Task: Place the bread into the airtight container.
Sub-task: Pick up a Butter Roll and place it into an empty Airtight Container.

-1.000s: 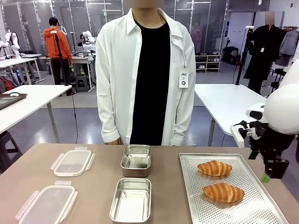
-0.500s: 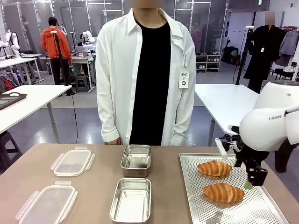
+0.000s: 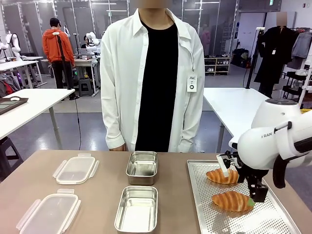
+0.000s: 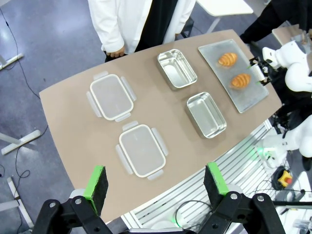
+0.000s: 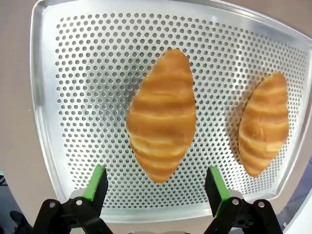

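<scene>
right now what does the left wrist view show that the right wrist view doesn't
Left wrist view: the whole table from high up, two clear lids, two steel containers, the person and the right arm, all beyond the open left end effector. Right wrist view: a close look at the tray's holes, with one bread centred ahead of the open right end effector. Both: the perforated tray and its two breads.
</scene>
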